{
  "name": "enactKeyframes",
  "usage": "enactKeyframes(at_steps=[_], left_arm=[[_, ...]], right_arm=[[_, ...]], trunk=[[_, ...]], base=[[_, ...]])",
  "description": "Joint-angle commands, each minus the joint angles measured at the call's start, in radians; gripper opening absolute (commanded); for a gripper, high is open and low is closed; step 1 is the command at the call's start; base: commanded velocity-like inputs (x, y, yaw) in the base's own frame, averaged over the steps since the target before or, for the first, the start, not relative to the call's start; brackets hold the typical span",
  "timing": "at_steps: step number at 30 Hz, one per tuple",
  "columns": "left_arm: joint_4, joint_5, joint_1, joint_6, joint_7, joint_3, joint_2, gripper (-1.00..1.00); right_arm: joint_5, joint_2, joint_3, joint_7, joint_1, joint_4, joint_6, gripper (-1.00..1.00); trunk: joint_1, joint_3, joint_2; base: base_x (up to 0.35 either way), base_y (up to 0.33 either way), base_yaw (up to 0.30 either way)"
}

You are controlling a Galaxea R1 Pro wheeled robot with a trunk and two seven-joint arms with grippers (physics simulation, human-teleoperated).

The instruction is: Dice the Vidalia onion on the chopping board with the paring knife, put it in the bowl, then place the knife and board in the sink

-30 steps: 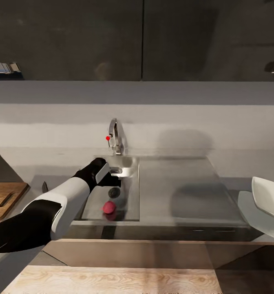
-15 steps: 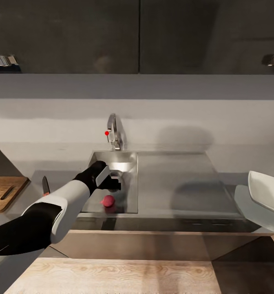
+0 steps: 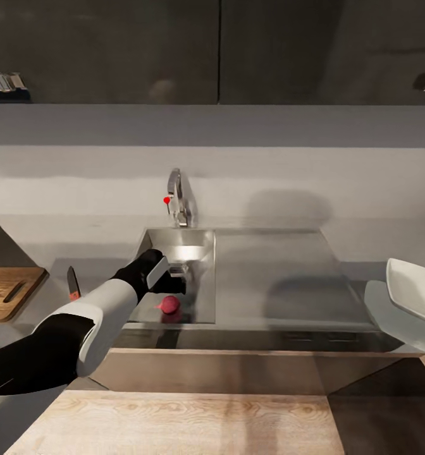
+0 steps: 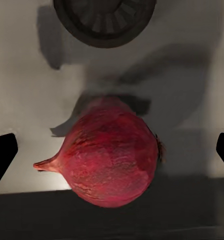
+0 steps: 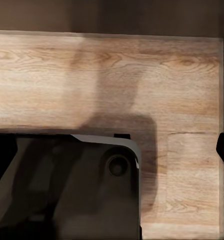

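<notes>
no readable text, no labels, no brands, no numbers

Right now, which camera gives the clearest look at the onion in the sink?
The left wrist view: the onion sits large and central between the left pincer's open tips, red skin and stem end plain. The head view shows the same onion as a small red blob on the sink floor, just below the pincer.

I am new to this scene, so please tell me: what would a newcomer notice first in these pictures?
First, the red onion lying on the grey floor of the sink, near the round drain. Next, the left tool hanging open just above it, a dark fingertip on either side. The chopping board and paring knife lie on the countertop.
</notes>
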State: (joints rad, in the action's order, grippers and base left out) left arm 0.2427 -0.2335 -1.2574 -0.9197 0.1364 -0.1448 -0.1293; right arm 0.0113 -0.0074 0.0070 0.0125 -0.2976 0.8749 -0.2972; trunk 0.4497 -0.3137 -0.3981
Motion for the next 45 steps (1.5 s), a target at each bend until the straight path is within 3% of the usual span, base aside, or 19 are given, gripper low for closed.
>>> enactKeyframes(at_steps=[1, 45], left_arm=[[0.001, -0.011, 0.000, -0.004, 0.008, -0.005, 0.000, 1.00], [0.001, -0.010, 0.000, -0.004, 0.008, -0.005, 0.002, 1.00]], right_arm=[[0.001, 0.000, 0.001, 0.001, 0.000, 0.001, -0.001, 1.00], [0.000, -0.001, 0.001, 0.003, 0.000, 0.002, -0.002, 1.00]], trunk=[[0.000, -0.003, -0.002], [0.000, -0.074, -0.002]], base=[[-0.099, 0.044, 0.000], [-0.005, -0.002, 0.000]])
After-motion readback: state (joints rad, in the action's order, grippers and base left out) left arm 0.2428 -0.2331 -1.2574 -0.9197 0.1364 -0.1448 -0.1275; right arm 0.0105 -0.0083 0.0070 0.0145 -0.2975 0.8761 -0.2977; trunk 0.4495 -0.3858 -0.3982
